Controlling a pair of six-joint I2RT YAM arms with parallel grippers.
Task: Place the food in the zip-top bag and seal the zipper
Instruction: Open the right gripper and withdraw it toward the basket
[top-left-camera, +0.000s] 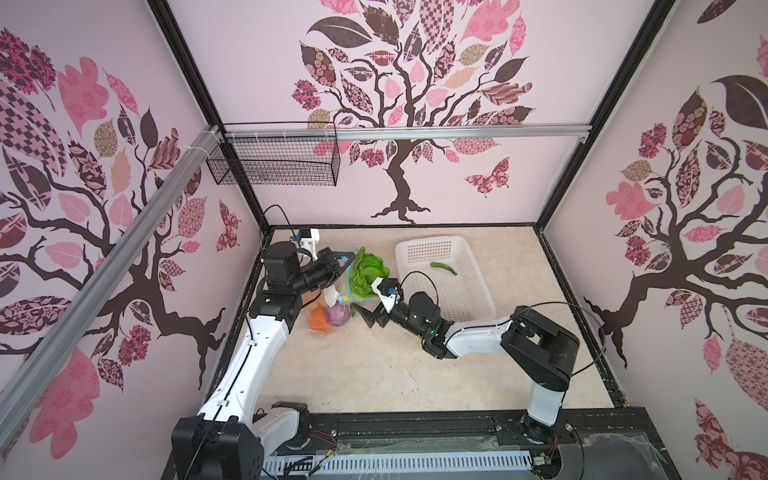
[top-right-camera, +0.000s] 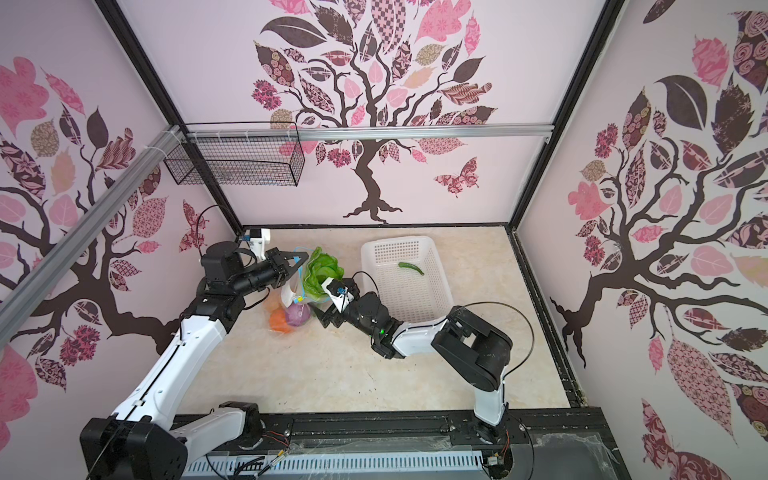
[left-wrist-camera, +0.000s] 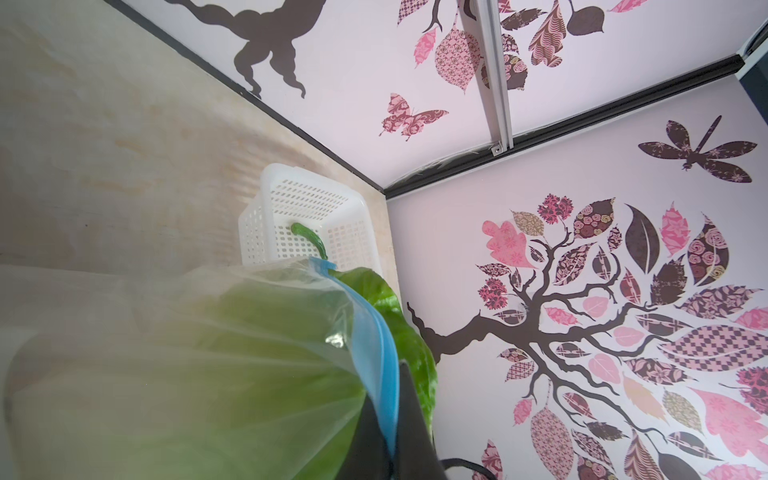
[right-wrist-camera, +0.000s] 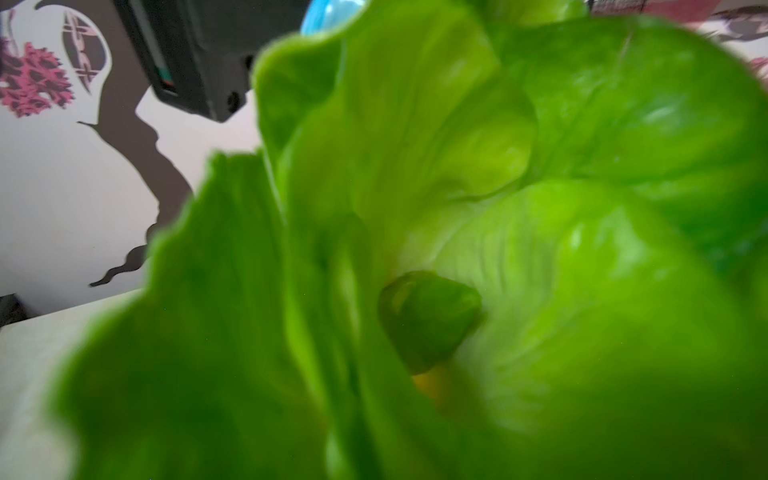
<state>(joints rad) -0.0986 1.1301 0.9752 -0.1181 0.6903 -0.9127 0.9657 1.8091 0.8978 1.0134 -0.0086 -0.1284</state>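
My left claw (top-left-camera: 343, 263) is pinched tight on the zipper (left-wrist-camera: 384, 353), the light blue strip at the rim of the zip-top bag (left-wrist-camera: 104, 311). It holds that rim up off the table (top-left-camera: 374, 374), I judge so the mouth stays lifted and gaping toward the other arm while the bag's bottom sags below the claw with what is already in it. A purple onion (top-left-camera: 337, 314) and an orange piece (top-left-camera: 319, 321) lie there; I can't tell whether the orange piece is carrot or pumpkin.

The green cabbage (top-left-camera: 368, 274) sits in the mouth, right beside the left claw's tips. In the left wrist view most of it shows through the plastic, while some leaves stand out past the blue strip. So it is partly in, not seated.

My right claw (top-left-camera: 366, 313) looks spread wide in both top views, with nothing between its fingers. It is raised off the table, just beside the bag. The cabbage is just above and beyond its tips, close enough that leaves fill the right wrist view (right-wrist-camera: 457, 208); whether they touch I can't tell.

Behind the right arm, well apart from either claw, a green chili (top-left-camera: 444, 268) lies in the white basket (top-left-camera: 419, 245), so loading isn't finished.
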